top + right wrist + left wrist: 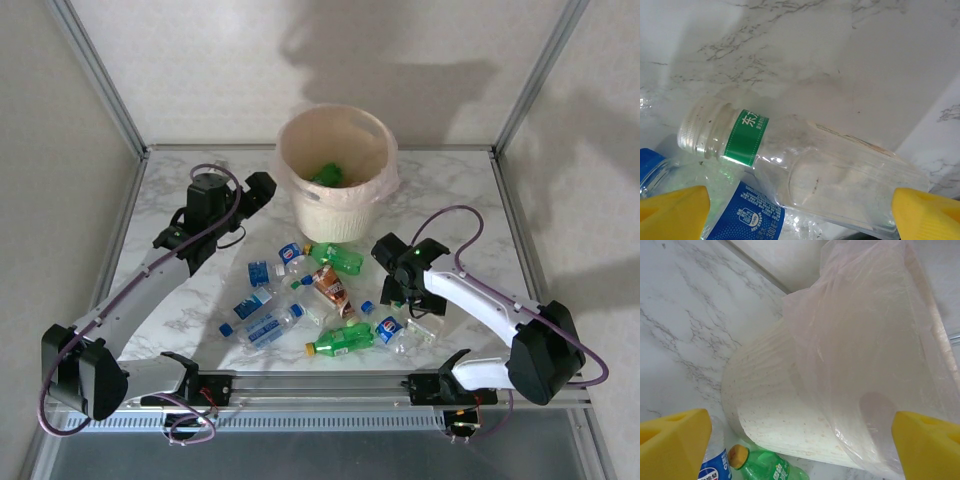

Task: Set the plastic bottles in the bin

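Plastic bottles (340, 340): about ten lie scattered at centre frame on the marble table (480, 200), below the bin (335, 215). One green bottle (327, 175) is already inside it, upper centre.
Left gripper (801, 435): wide open, empty, beside the bin.
Right gripper (800, 200): wide open over a clear green-banded bottle (805, 160), gripping nothing.
Task judged mostly undone.

On the clear bottle (830, 175) near the counter's (840, 60) near right edge, a green band (742, 137) bears white Chinese characters, 东方 legible. The adjoining blue label (742, 217) shows "300" and a round logo. The green bottle's (765, 467) print is too blurred to read.
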Action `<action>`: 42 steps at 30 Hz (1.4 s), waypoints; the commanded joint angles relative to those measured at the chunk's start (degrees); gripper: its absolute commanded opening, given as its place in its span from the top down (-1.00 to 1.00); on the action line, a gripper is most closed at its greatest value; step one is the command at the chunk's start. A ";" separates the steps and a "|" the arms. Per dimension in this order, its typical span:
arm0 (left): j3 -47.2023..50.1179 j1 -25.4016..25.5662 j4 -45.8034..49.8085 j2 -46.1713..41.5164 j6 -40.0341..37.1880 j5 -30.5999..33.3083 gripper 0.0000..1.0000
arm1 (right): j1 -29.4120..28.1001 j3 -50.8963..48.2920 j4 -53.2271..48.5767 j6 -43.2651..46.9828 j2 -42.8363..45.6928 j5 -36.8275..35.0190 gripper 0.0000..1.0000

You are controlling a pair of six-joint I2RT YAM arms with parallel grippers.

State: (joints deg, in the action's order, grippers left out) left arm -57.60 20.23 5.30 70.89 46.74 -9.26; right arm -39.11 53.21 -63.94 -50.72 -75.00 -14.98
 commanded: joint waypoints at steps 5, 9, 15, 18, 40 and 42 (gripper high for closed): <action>0.90 -0.80 -2.08 0.12 1.05 -0.93 -0.85 | -0.42 -3.77 -3.04 -4.21 1.71 1.03 -0.87; 0.92 -0.82 -2.14 0.30 0.93 -1.20 -0.85 | -0.42 -4.43 -3.75 -4.73 1.54 1.07 -0.90; 0.83 -1.42 -2.22 0.22 0.91 -1.62 -0.85 | 0.57 -6.45 -1.42 -4.56 0.56 0.71 -0.96; 0.91 -1.60 -2.06 -0.09 0.89 -1.73 -0.85 | 4.28 -6.98 0.06 -4.08 1.50 -0.24 -0.97; 1.96 -2.76 -1.86 -1.10 1.21 -2.34 -0.85 | 12.75 -3.77 10.64 9.84 -2.12 1.91 -0.98; 1.97 -2.75 -1.83 -1.21 1.19 -2.25 -0.85 | 10.90 -2.61 9.48 9.54 -2.90 0.54 -0.98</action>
State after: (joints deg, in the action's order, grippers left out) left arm -56.16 17.89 4.51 70.98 47.62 -10.70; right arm -26.24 48.77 -53.78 -41.82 -76.49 -12.91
